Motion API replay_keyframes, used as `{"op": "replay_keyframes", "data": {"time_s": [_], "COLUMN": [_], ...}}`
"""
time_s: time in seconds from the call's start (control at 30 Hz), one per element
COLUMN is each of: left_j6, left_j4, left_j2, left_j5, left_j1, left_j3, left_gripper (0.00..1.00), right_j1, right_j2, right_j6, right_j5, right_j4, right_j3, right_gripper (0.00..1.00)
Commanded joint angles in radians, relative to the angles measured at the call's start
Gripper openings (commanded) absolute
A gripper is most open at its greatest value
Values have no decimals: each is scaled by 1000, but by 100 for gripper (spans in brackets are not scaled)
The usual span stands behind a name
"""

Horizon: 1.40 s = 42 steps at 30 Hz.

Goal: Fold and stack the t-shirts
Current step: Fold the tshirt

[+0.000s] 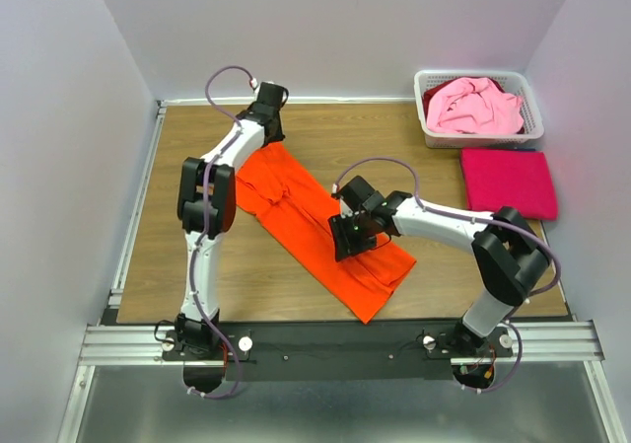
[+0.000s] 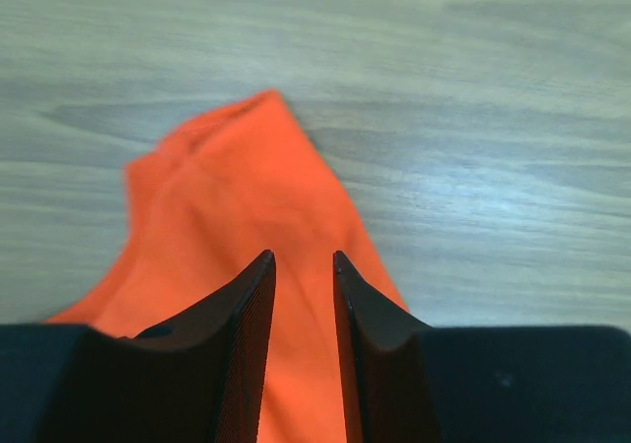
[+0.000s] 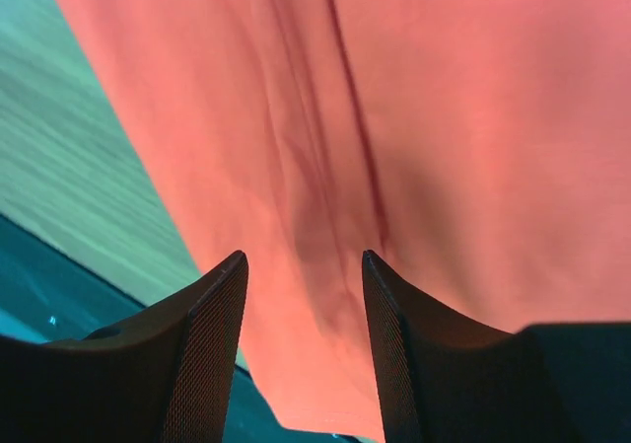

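Note:
The bright orange t-shirt (image 1: 315, 226) lies in a long diagonal band on the table, from back left to front right. My left gripper (image 1: 268, 129) hovers over its far narrow end, where the cloth (image 2: 237, 196) lies rumpled; the jaws (image 2: 303, 258) stand apart with nothing clamped. My right gripper (image 1: 348, 244) is over the shirt's lower middle, open (image 3: 303, 258) above creased orange cloth (image 3: 414, 117). A magenta-red t-shirt (image 1: 508, 182) lies folded flat at the right. The pale pink t-shirt (image 1: 473, 106) sits bunched in the basket.
A white slotted basket (image 1: 532, 117) stands at the back right corner, just behind the folded magenta-red shirt. Walls close in the table on the left, back and right. The black rail (image 1: 335, 339) with the arm bases runs along the near edge.

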Motion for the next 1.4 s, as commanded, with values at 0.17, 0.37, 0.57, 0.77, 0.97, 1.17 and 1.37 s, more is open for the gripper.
{"op": "replay_keyframes", "data": {"time_s": [0.17,0.37,0.57,0.77,0.97,1.17,1.37], "left_j6": [2,-66,-90,-103,-72,-29,17], "left_j4": [94,172,192,192,125,51,-60], "left_j2": [-406,-522,-500,-444,-316,-180,-2], "left_j5": [-176,-113,-27,75,99,76,24], "left_j1": [5,71,136,174,174,171,160], "left_j3": [-253,-551,-679,-729,-633,-423,-132], "left_gripper": [31,18,18,18,20,20,20], "right_j1": [6,7,9,9,9,14,29], "right_j2": [-63,-25,9,26,67,112,198], "right_j6": [-88,-115,-129,-129,-128,-108,-33], "right_j5": [7,-127,-127,-122,-124,-154,-194], "right_j4": [-79,-70,-73,-75,-73,-42,14], "right_j3": [44,30,7,-13,-21,-13,7], "right_gripper": [46,36,36,37,37,37,37]}}
